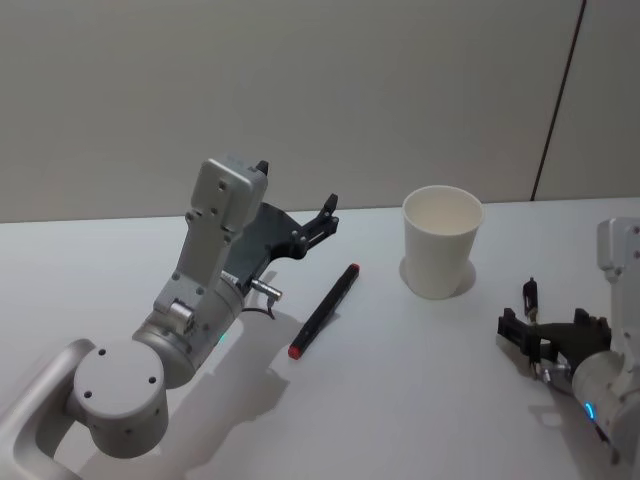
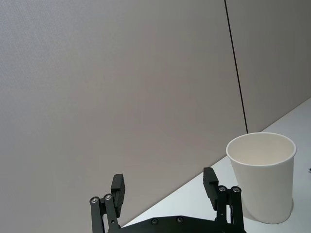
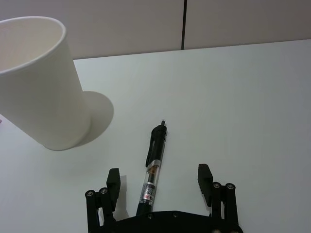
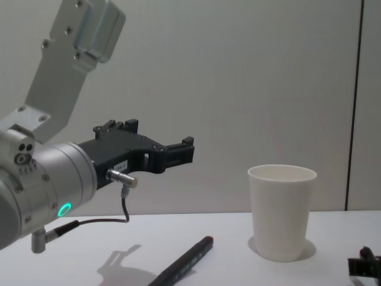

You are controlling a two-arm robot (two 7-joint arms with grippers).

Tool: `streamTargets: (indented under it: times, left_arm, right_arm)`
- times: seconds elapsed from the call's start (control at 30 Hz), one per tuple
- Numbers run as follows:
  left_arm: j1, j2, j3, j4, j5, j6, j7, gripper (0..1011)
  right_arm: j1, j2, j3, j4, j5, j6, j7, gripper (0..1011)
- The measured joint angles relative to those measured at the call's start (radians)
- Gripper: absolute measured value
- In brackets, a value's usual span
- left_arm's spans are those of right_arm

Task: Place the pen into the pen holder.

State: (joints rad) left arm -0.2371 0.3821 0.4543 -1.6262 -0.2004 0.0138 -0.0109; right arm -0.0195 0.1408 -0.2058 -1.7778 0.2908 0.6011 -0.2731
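Observation:
The pen holder (image 1: 442,240), a plain white paper cup, stands upright at the back right of the table, also in the chest view (image 4: 281,211). A black pen with a clear barrel (image 3: 154,167) lies flat on the table between the fingers of my open right gripper (image 3: 159,182), its tip towards the gripper. In the head view this pen (image 1: 528,293) pokes out ahead of the right gripper (image 1: 545,325). My left gripper (image 1: 325,215) hangs open above the table, empty, left of the pen holder (image 2: 262,177).
A longer black marker with a red end (image 1: 325,310) lies diagonally mid-table, below the left gripper (image 4: 178,152) and left of the cup. The white table (image 1: 420,400) meets a plain grey wall just behind the cup.

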Motion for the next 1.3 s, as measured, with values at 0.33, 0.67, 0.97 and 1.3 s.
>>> streamTargets:
  times: [0.33,0.67,0.97,1.3]
  left_arm:
    - [0.0,0.0,0.0,0.0,0.0,0.0,0.0,1002]
    - [0.0,0.0,0.0,0.0,0.0,0.0,0.0,1003]
    - [0.0,0.0,0.0,0.0,0.0,0.0,0.0,1002]
    - [0.0,0.0,0.0,0.0,0.0,0.0,0.0,1003]
  right_arm:
    - [0.0,-0.004,0.002,0.001,-0.004,0.007,-0.002,1001]
    - [0.0,-0.005,0.003,0.001,-0.019,0.014,0.005,1001]
    - [-0.001,-0.002,0.003,-0.001,-0.042,0.026,0.02,1001]
    - [-0.002,0.0,0.003,-0.003,-0.056,0.035,0.03,1001]
